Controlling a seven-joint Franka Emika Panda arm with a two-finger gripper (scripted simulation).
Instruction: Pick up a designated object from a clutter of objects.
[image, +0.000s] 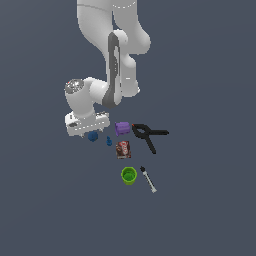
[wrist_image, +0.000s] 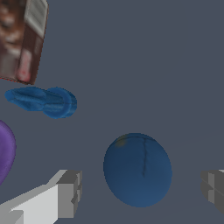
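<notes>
The dark blue ball (image: 92, 136) lies on the grey floor at the exterior view's left of the clutter. My gripper (image: 91, 133) hangs right over it. In the wrist view the ball (wrist_image: 138, 169) sits between my two grey fingertips (wrist_image: 70, 192), with a gap on each side. The gripper (wrist_image: 142, 190) is open and holds nothing. The tiny blue pear-shaped piece (image: 109, 141) (wrist_image: 41, 101) lies just beside the ball.
A purple cylinder (image: 122, 128) (wrist_image: 4, 151), a black clamp (image: 149, 135), a reddish-brown printed box (image: 123, 149) (wrist_image: 22, 39), a green cup (image: 129, 175) and a thin black-and-white stick (image: 148, 180) lie to the exterior view's right of the ball.
</notes>
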